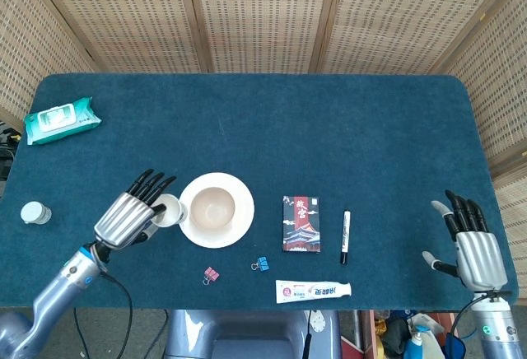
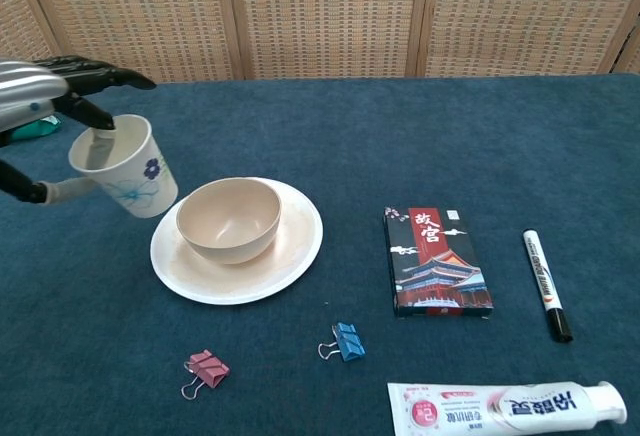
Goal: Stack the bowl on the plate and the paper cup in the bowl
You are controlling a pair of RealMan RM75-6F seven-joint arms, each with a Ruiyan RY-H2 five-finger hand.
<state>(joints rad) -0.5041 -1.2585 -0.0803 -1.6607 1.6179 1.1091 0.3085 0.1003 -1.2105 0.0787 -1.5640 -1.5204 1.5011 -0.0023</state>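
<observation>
My left hand (image 1: 128, 215) holds the paper cup (image 2: 122, 165) off the table, tilted, just left of the bowl (image 2: 228, 218); a finger seems hooked inside the rim with the thumb against the outer wall, the other fingers spread above. The bowl sits on the plate (image 2: 290, 256). My right hand (image 1: 476, 248) hangs over the table's (image 1: 329, 128) right edge, fingers apart and holding nothing, though I only see its back in the head view.

table (image 1: 247, 120): blue cloth | on it: plate (image 1: 239, 229), card box (image 1: 300, 224), marker (image 1: 345, 236), toothpaste (image 1: 313, 291), wipes pack (image 1: 60, 120)
</observation>
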